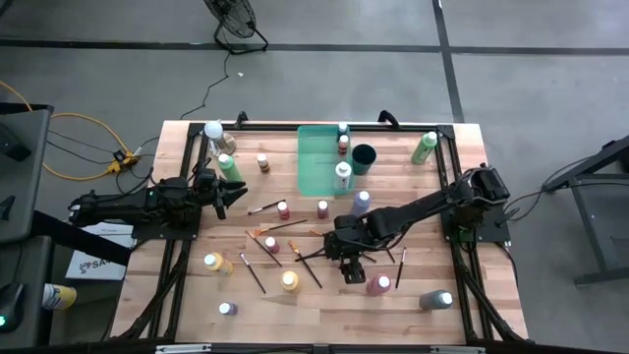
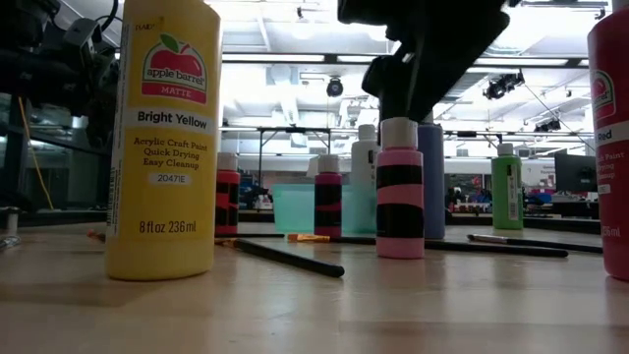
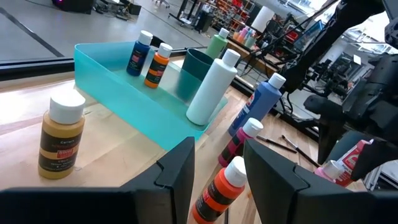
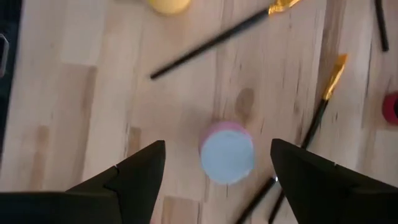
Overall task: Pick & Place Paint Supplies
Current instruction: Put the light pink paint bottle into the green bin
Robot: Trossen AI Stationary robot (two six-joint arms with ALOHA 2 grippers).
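A small pink paint bottle with a white cap stands upright on the wooden table. In the low view the pink bottle shows black bands. My right gripper hangs open right above it, pointing steeply down, a finger on either side of the cap and clear of it. It shows near the table's middle and as a dark mass above the bottle. Thin paintbrushes lie around the bottle. My left gripper waits at the table's left, open and holding nothing.
A teal tray at the back holds a few bottles, with a dark cup beside it. A red bottle, yellow bottles, a grey one and loose brushes are scattered across the table's near half.
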